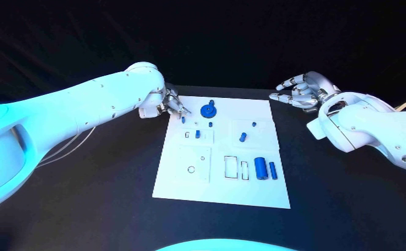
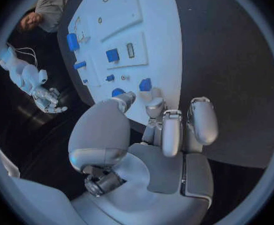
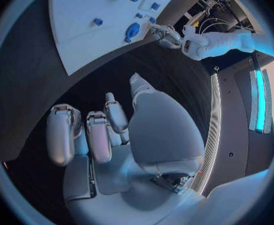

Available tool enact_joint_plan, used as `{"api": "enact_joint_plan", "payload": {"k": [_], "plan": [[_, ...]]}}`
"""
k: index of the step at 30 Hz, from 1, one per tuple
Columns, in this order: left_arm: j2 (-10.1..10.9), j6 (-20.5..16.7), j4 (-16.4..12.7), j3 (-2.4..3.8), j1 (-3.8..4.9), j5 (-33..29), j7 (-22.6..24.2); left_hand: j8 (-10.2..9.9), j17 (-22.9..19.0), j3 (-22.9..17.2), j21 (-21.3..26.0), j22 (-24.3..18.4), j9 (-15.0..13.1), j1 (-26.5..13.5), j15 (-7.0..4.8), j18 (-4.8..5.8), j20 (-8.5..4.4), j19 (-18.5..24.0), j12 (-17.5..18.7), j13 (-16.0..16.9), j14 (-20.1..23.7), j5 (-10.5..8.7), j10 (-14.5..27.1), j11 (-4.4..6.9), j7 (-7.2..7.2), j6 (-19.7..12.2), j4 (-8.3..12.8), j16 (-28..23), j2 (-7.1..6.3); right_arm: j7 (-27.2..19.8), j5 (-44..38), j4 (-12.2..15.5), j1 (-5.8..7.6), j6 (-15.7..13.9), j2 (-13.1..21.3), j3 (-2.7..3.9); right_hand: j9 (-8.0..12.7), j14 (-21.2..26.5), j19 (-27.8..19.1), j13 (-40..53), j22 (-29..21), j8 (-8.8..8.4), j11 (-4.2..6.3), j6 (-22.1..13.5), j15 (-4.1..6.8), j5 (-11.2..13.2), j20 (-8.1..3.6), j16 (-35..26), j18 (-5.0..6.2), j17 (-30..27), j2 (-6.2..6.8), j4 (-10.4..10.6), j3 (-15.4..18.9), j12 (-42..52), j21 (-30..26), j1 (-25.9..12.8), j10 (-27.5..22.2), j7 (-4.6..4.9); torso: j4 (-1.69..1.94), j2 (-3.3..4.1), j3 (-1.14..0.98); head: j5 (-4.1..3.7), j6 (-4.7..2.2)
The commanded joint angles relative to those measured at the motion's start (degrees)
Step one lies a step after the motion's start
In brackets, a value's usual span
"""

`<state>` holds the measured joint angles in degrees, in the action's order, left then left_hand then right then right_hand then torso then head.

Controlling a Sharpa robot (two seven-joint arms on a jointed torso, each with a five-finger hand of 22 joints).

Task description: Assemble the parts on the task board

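Your left hand [image 1: 169, 105] hangs at the task board's [image 1: 258, 189] far left corner, fingers [image 2: 171, 130] curled, grasping nothing, just beside a small blue peg [image 1: 183, 119]. Expect it light, rigid, slippery: pinch its sides. Your right hand [image 1: 300, 92] hovers released over the bench [image 1: 93, 204].

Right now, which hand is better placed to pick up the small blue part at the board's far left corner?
Left. The left hand hovers over the task board's far left corner, fingertips beside that small blue part. The right hand is off the board, over bare table past its right edge, holding nothing.
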<state>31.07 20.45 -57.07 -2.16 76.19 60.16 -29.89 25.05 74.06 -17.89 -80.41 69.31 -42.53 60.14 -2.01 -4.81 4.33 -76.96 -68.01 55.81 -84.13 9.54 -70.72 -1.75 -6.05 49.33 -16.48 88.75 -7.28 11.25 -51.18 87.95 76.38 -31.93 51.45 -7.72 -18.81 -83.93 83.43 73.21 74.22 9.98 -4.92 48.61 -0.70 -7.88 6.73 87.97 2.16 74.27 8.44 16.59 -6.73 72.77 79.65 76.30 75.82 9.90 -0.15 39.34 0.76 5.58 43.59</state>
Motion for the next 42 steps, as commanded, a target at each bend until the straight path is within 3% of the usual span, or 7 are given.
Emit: {"api": "enact_joint_plan", "payload": {"k": [1, 16, 26, 42], "plan": [[-0.1, 0.6, -0.2, -0.02, -0.02, -0.2, 0.0, -0.9, 13.6, 0.9, 1.0, -0.5, 0.6, 0.3, 0.66, 0.06, 0.47, 0.1, 0.7, -0.6, -4.9, 0.50, 1.4, -0.51, -0.56, -0.2, -0.2, -0.2, 0.32, -0.1, -0.1, 0.0, -0.04, 0.1, 0.0, 0.02, 0.5, -4.6, 2.3, -0.3, 9.3, 1.07, -0.06, -0.7, 0.21, -0.3, -0.46, -0.8, 0.35, 10.0, -0.16, 0.1, 1.1, -0.2, -0.8, -1.6, -0.8, -0.01, -0.02, 0.02, 0.03, 0.04, -0.02], [0.0, 1.0, -0.4, -0.08, -0.06, -0.6, -0.1, -0.6, 14.0, 1.4, 0.8, -0.2, 1.9, 1.6, 0.43, 0.09, 0.46, -0.1, 0.4, -0.4, -5.1, 0.72, 0.9, -0.10, 0.01, 2.6, -0.1, 0.0, 1.46, 0.0, -0.2, 0.0, -0.04, 0.2, -0.1, 0.02, 0.5, -4.6, 2.3, -0.2, 9.4, 1.19, -0.05, -0.7, 0.21, -0.4, -0.47, -0.8, 0.34, 10.0, -0.30, 0.1, 1.1, -0.2, -0.7, -1.6, -0.8, -0.02, -0.06, 0.01, 0.01, 0.07, 0.01], [0.1, 0.5, -0.3, -0.08, -0.07, -0.8, -0.2, 2.0, 14.1, 0.9, 0.6, 0.2, 0.4, 4.2, -0.36, 0.15, -0.21, -0.4, 0.2, -0.3, -5.2, 0.81, 0.4, 0.85, 1.11, 4.5, 0.0, 0.1, 2.93, 0.0, -0.2, -0.1, -0.04, 0.2, -0.1, 0.02, 0.5, -4.6, 2.3, -0.2, 9.4, 1.24, -0.04, -0.7, 0.22, -0.4, -0.47, -0.8, 0.34, 10.0, -0.37, 0.1, 1.1, -0.1, -0.8, -1.6, -0.7, -0.03, -0.02, 0.03, -0.03, 0.05, 0.19], [0.1, 1.1, -0.3, -0.08, -0.08, -1.2, -0.3, 5.1, 14.3, 0.1, 0.6, 0.3, -2.5, 7.0, -0.97, 0.18, -0.80, -0.4, 0.1, -0.2, -5.2, 0.76, 0.1, 1.54, 1.89, 4.2, 0.1, 0.2, 3.07, 0.1, -0.2, -0.1, -0.04, 0.3, -0.1, 0.02, 0.5, -4.6, 2.3, -0.2, 9.3, 1.27, -0.04, -0.7, 0.22, -0.4, -0.47, -0.8, 0.34, 10.0, -0.43, 0.1, 1.1, -0.1, -0.8, -1.5, -0.7, -0.03, -0.03, 0.05, -0.05, -0.06, 0.28]]}}
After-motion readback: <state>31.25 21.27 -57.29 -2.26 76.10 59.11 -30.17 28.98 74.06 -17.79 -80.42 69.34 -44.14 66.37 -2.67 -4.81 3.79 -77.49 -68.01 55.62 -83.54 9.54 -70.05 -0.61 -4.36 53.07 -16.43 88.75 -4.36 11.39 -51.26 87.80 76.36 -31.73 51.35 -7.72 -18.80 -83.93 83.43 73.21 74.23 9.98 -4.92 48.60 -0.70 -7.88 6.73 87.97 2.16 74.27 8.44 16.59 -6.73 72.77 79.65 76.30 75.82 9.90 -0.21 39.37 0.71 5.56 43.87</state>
